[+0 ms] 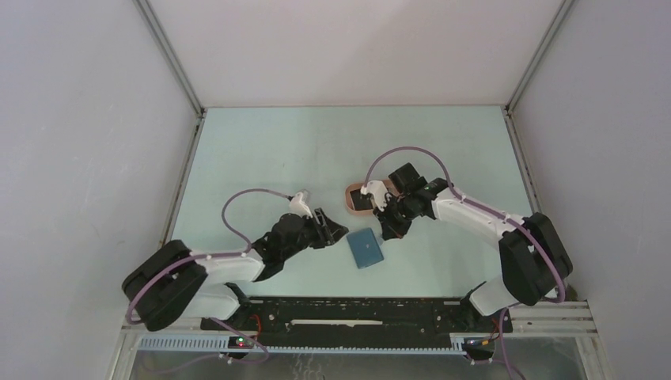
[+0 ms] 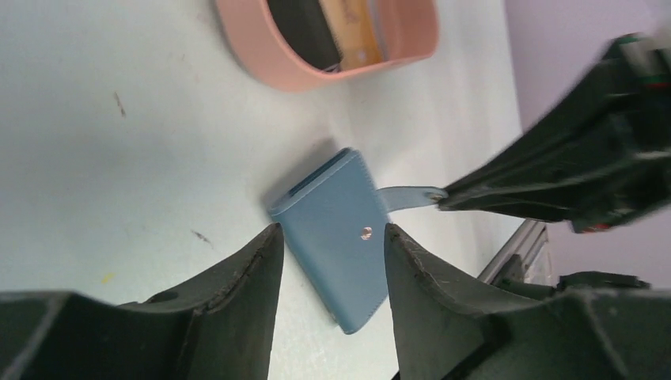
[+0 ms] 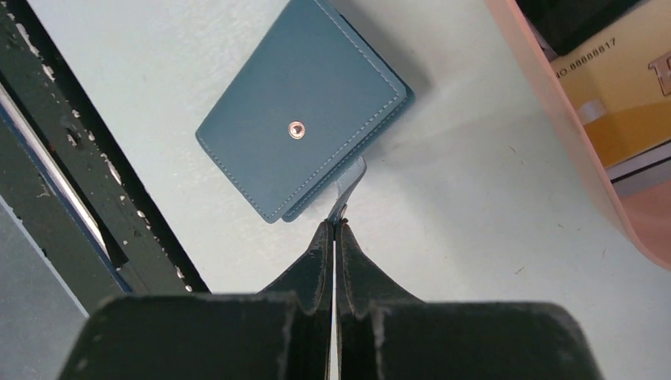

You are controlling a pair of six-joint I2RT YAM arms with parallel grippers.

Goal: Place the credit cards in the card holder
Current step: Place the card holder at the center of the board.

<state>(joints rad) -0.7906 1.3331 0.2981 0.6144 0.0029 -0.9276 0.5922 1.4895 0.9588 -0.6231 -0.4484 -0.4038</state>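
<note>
The blue card holder [image 1: 365,248] lies folded shut on the table, its snap stud facing up; it also shows in the left wrist view [image 2: 336,237] and the right wrist view [image 3: 305,111]. My right gripper [image 3: 333,226] is shut on the holder's snap tab [image 2: 407,196], pinching its end. My left gripper [image 2: 330,237] is open and empty, its fingers just left of the holder. A black card [image 2: 305,28] and a yellow printed card [image 3: 613,95] lie in the salmon-pink tray [image 1: 358,199].
The pink tray's wall [image 2: 261,47] stands just behind the holder. A black rail [image 3: 71,158] runs along the table's near edge. Grey walls close in the table on the left, right and back.
</note>
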